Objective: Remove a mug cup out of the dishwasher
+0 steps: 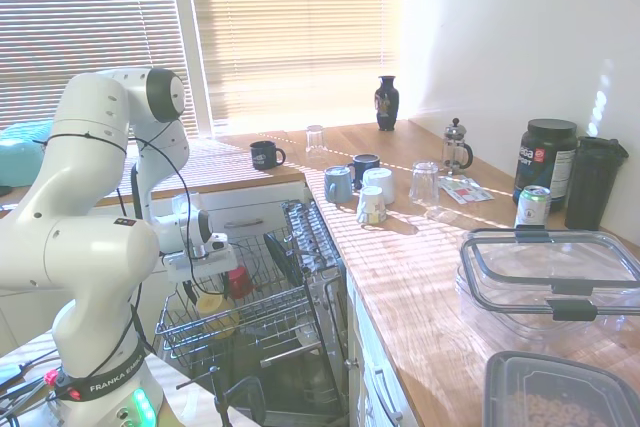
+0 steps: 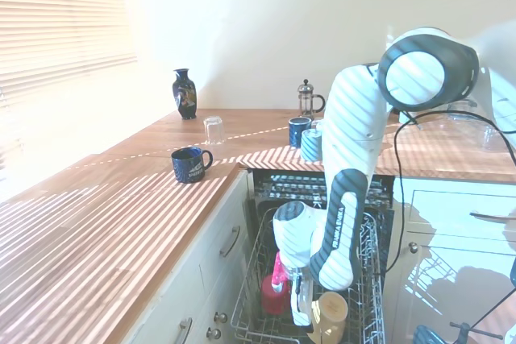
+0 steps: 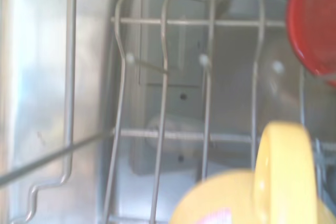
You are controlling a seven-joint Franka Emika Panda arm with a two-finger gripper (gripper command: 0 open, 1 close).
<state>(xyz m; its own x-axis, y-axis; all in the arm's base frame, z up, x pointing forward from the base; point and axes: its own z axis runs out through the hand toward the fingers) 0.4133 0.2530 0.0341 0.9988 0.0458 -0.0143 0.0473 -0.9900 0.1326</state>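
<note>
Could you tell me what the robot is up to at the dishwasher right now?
The arm is reaching down into the dishwasher's pulled-out rack, its gripper right over the yellow mug. The mug sits in the rack beside a red cup. Whether the jaws have closed on it cannot be told from these views. More mugs and glasses stand on the wooden counter above.

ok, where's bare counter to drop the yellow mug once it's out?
Bare wooden counter left of the dark navy mug, toward the blinds. Crowded: the blue and white cups and the clear lidded container.
</note>
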